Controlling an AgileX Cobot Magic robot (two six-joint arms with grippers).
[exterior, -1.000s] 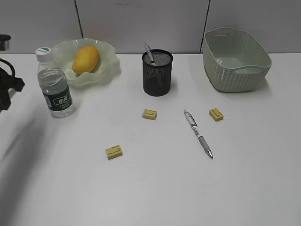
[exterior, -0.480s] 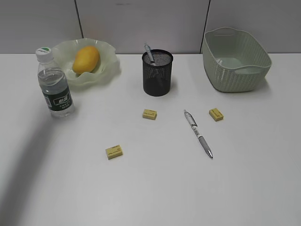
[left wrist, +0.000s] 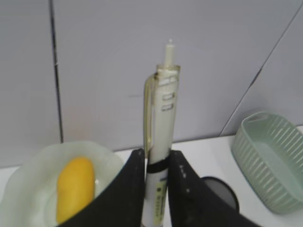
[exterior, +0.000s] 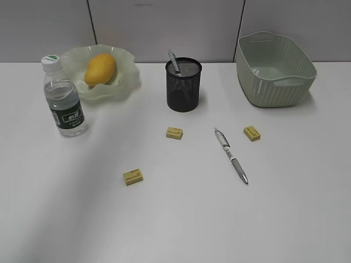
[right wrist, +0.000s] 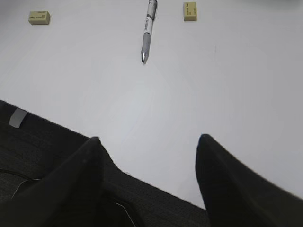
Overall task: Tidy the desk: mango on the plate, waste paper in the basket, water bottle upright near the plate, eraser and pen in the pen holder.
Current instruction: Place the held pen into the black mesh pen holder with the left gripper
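In the left wrist view my left gripper [left wrist: 157,161] is shut on a pale pen [left wrist: 161,109] held upright, with the mango [left wrist: 75,187], pen holder [left wrist: 218,187] and basket [left wrist: 279,189] beyond. My right gripper [right wrist: 149,142] is open and empty over the desk's near edge. Neither gripper shows in the exterior view. There the mango [exterior: 100,68] lies on the plate [exterior: 127,76]. The water bottle [exterior: 64,101] stands upright beside the plate. The pen holder [exterior: 184,87] holds one pen [exterior: 173,59]. Another pen [exterior: 231,155] lies on the desk [exterior: 175,219]. A bit of waste paper is visible in the basket.
Three yellow erasers [exterior: 174,132] [exterior: 252,133] [exterior: 132,176] lie on the desk. The basket [exterior: 274,82] stands at the back right. The right wrist view shows the lying pen [right wrist: 148,33], two erasers [right wrist: 39,17] [right wrist: 190,10] and a dark surface below the desk edge.
The dark arm seen at the left edge of the exterior view one second ago has left that view, and its shadow on the desk has faded. The objects have not moved.
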